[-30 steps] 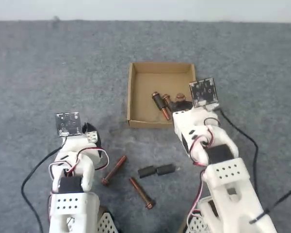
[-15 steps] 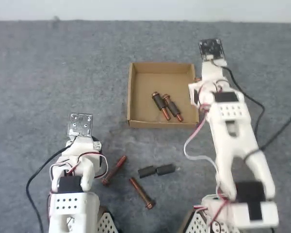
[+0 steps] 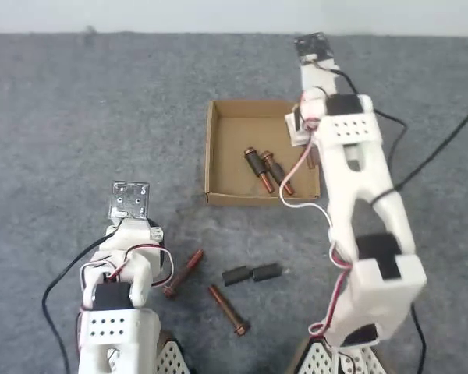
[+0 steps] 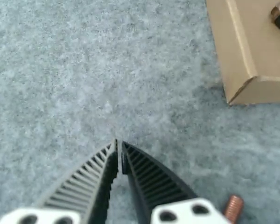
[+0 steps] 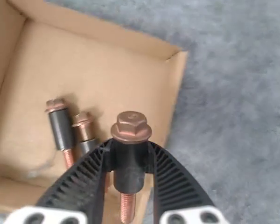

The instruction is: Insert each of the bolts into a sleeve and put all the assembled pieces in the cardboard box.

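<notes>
Copper bolt (image 5: 131, 127) in black sleeve (image 5: 129, 164) clamped by right gripper (image 5: 129, 143) above cardboard box (image 5: 98, 43), left gripper (image 4: 119, 150) closed over carpet (image 4: 84, 70)

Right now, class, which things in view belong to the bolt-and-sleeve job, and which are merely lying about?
Job: cardboard box; two assembled pieces inside; third assembled piece in right tool; two loose bolts; two loose sleeves.
Not the job: grey carpet.

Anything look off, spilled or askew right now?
Nothing stands out. Two assembled pieces lie in the cardboard box, the right gripper grips a third piece near its rim, and two bolts and two sleeves wait on the carpet.
</notes>
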Robot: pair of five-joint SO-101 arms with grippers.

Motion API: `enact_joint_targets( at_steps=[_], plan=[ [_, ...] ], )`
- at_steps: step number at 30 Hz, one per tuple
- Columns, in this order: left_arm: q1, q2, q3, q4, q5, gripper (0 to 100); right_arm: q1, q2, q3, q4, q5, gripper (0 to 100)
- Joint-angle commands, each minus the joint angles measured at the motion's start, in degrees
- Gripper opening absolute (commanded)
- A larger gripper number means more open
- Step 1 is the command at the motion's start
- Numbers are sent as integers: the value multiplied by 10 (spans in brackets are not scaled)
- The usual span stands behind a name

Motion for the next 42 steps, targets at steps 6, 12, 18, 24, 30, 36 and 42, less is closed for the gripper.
enact_joint_targets(
  at_steps=[6,12,18,24,30,36,42],
  plan=[
    [2,-13,-25,-1,-5,15,-20,164,-241,129,7,6],
    [2,-13,-25,-2,-6,15,-20,269,-343,163,11,6],
    [2,-13,-25,-2,-6,15,-28,317,-407,182,7,7],
    [2,-13,-25,-2,-6,15,-35,320,-415,182,7,23],
    [2,-13,-25,-2,-6,15,-36,319,-417,225,11,166],
    [1,-13,-20,-18,-4,15,-31,278,-433,240,8,0],
    [2,-13,-15,-28,-4,15,-41,199,-432,344,10,8]
  ],
)
